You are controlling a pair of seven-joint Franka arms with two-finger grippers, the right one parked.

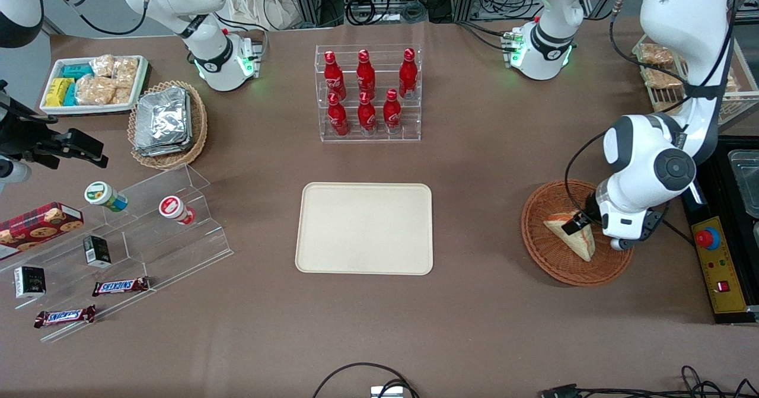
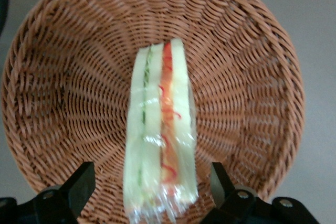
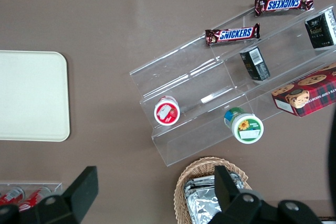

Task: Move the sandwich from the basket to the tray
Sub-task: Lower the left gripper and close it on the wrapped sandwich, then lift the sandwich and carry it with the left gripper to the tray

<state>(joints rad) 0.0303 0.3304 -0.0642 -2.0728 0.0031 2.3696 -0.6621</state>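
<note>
The sandwich (image 1: 574,234), a wrapped pale wedge with red-orange and green filling, lies in the reddish-brown wicker basket (image 1: 548,261) toward the working arm's end of the table. My left gripper (image 1: 584,219) is low over the basket, open, with a finger on each side of the sandwich. In the left wrist view the sandwich (image 2: 160,135) lies between the two black fingers (image 2: 81,184), which stand apart from its wrap, inside the basket (image 2: 63,87). The cream-beige tray (image 1: 364,228) lies flat at the table's middle, with nothing on it; it also shows in the right wrist view (image 3: 31,95).
A clear rack of red bottles (image 1: 367,92) stands farther from the front camera than the tray. Toward the parked arm's end are a tan basket of foil packs (image 1: 166,122), a white snack tray (image 1: 95,83) and an acrylic step stand (image 1: 118,238) with snacks. A control box (image 1: 714,267) lies beside the basket.
</note>
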